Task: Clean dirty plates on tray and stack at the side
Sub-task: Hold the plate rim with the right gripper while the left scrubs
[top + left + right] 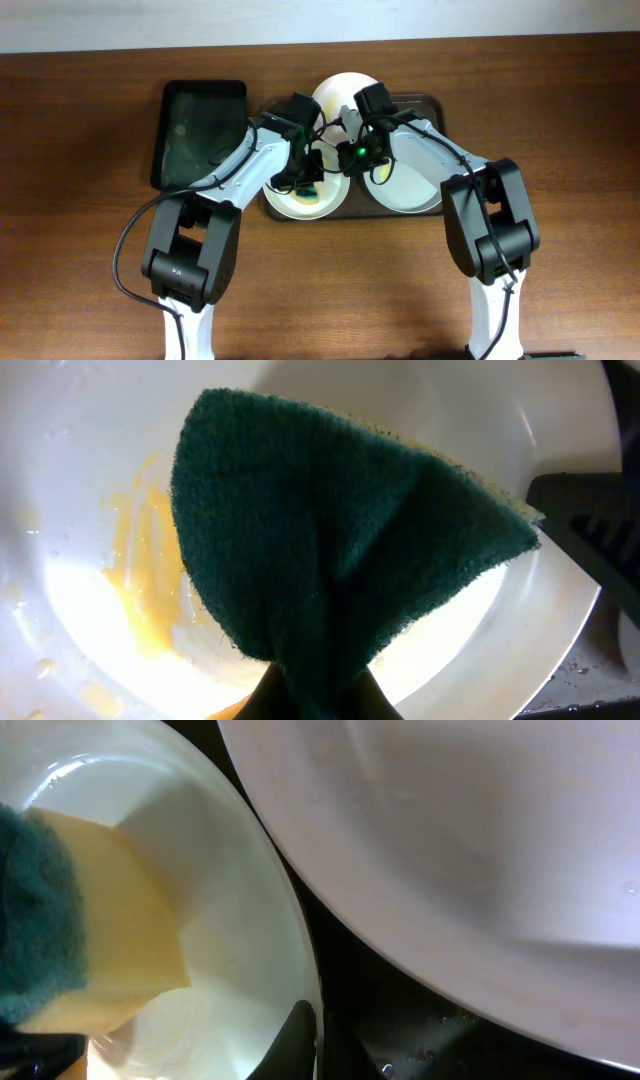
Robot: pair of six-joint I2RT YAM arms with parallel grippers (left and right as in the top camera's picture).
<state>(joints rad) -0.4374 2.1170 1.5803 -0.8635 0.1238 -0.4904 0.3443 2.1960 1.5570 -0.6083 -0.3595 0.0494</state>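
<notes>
Three white plates lie on the dark tray (437, 103): one at the back (340, 92), one at the right (412, 190), one at the front left (298, 206). My left gripper (306, 183) (320, 685) is shut on a green sponge (330, 530) with a yellow underside (120, 920), held over the front-left plate (70, 480). Yellow smears (140, 580) mark that plate's inside. My right gripper (346, 165) (312, 1020) is shut on the same plate's right rim (290, 920), one finger inside it. Another plate (450, 830) fills the upper right of the right wrist view.
A smaller black rectangular tray (200, 130) sits left of the dark tray on the brown wooden table (80, 220). Both arms reach over the dark tray's middle. Wet drops glint on the tray floor (420, 1040) between the plates.
</notes>
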